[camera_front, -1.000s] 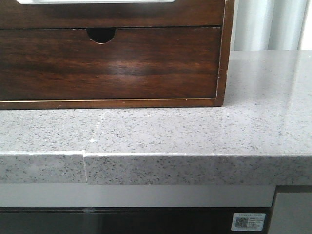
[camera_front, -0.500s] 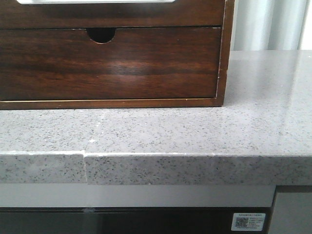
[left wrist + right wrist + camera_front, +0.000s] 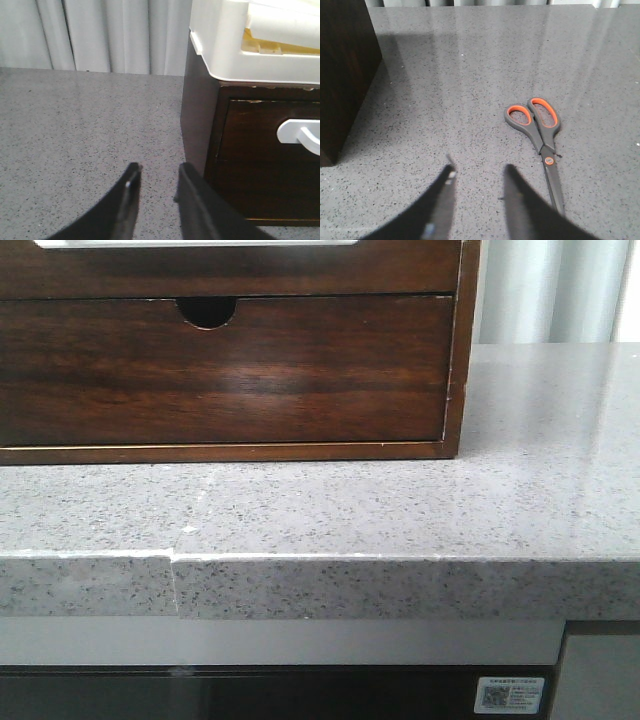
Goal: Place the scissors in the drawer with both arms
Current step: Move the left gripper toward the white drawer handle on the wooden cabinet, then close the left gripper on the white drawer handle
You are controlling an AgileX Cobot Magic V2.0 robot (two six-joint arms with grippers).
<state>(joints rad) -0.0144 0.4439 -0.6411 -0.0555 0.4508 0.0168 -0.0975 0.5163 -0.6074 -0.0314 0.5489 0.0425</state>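
Note:
The scissors (image 3: 543, 146), grey with orange-lined handles, lie flat and closed on the grey speckled counter, beside my right gripper (image 3: 479, 172) and apart from it. That gripper is open and empty above the counter. The drawer (image 3: 250, 270), a dark glossy wooden front with a pale strip at its top edge, is shut at the top of the front view. In the left wrist view it (image 3: 255, 160) carries a white handle (image 3: 300, 135). My left gripper (image 3: 157, 172) is open and empty, near the cabinet's corner. Neither gripper shows in the front view.
A lower drawer front with a half-round notch (image 3: 207, 310) sits below the drawer. A white tray (image 3: 225, 45) rests on top of the cabinet. The cabinet's side (image 3: 342, 75) is beside my right gripper. The counter's front edge (image 3: 320, 585) runs across the front view.

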